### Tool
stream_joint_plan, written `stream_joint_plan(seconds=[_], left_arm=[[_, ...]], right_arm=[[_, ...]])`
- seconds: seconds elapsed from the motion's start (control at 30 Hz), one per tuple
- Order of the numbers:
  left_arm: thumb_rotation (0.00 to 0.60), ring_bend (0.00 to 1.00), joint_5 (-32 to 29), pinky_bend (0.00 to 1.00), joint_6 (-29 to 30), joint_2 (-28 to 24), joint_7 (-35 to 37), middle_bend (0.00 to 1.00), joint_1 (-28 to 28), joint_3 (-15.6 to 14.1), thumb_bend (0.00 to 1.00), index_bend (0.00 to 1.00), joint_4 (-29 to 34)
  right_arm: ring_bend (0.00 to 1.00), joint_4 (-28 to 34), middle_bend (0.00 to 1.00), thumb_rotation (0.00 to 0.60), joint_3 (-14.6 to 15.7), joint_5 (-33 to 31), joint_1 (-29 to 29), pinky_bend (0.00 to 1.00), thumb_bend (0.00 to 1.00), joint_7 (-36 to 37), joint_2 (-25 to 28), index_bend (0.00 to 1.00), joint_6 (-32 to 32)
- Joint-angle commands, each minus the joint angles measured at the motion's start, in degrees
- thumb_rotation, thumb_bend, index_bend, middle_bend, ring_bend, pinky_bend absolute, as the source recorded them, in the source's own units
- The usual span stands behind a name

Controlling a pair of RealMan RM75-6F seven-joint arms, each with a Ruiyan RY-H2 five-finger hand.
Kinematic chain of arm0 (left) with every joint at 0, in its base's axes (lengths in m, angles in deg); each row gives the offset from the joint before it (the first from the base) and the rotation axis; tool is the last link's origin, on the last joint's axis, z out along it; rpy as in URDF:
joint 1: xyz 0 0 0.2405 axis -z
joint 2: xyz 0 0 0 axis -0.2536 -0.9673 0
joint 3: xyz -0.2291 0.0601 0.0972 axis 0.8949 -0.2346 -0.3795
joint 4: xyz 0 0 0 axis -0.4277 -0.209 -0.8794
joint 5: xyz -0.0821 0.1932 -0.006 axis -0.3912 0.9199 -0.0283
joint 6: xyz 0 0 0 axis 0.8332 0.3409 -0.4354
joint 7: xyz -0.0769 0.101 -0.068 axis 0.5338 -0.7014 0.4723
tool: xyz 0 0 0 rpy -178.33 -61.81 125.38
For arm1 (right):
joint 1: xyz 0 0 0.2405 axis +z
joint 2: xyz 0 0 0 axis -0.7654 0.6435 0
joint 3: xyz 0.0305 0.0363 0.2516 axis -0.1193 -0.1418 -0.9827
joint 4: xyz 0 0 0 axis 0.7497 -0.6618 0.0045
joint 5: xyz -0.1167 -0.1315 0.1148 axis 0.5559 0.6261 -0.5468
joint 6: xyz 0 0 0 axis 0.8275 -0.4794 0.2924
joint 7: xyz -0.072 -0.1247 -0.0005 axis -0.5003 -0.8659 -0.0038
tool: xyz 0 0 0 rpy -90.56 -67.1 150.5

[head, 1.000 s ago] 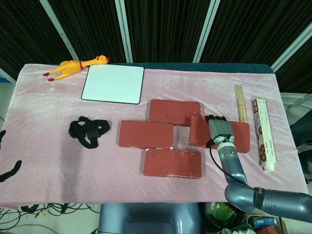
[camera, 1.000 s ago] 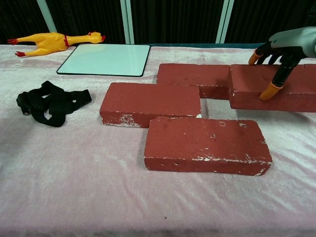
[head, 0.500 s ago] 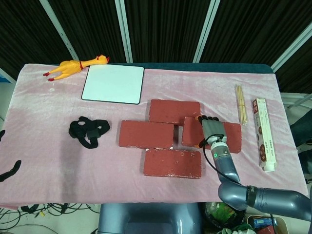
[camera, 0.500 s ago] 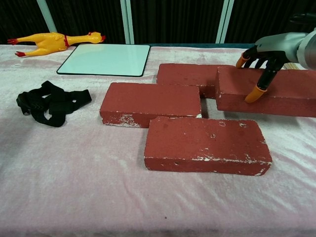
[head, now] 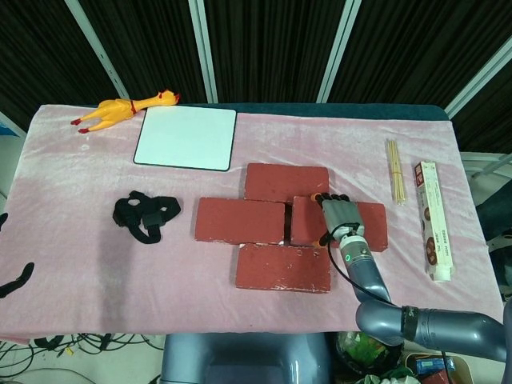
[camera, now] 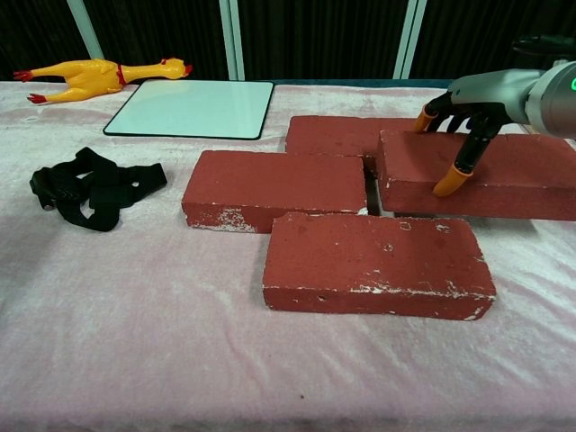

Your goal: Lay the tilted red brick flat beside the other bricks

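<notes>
The tilted red brick is at the right of the group, its far left corner overlapping the back brick. My right hand holds it near its left end, orange-tipped fingers hooked over the far edge and the thumb pressed against the near side. The left brick and the front brick lie flat beside it. Only dark fingers of my left hand show at the left edge of the head view, spread over the cloth with nothing in them.
A yellow rubber chicken and a white board lie at the back left. A black strap sits left of the bricks. Thin wooden sticks and a long box lie right of the held brick.
My right hand has carried the tilted brick leftward above the cloth, closing most of the gap to the left brick. The other bricks have not moved.
</notes>
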Motion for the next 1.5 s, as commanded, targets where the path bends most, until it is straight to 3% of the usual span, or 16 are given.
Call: stream_joint_plan(seconds=[0.03,1.13,1.5], left_arm=[[0.600,0.00,0.00,0.00,0.00,0.01,-0.01,0.02,-0.01,-0.01,0.25,0.08,0.00],[0.600,0.00,-0.39,0.00,-0.05,0.00,-0.21,0.02,0.03,0.12,0.25,0.08,-0.01],[0.600,0.00,-0.46,0.00,-0.02,0.02,-0.24,0.02,0.02,0.16,0.25,0.08,-0.03]], right_arm=[[0.26,0.33,0.33,0.600,0.07,0.31,0.01,0.09,0.00,0.15,-0.14,0.26,-0.31],[0.24,-2.20,0.32,0.600,0.28,1.31,0.62,0.09,0.00,1.08,-3.29,0.26,-0.53],[0.20,-2.59,0.27,0.600,0.37,-0.17,1.15,0.09,0.00,-0.34,-4.09,0.25,-1.16]])
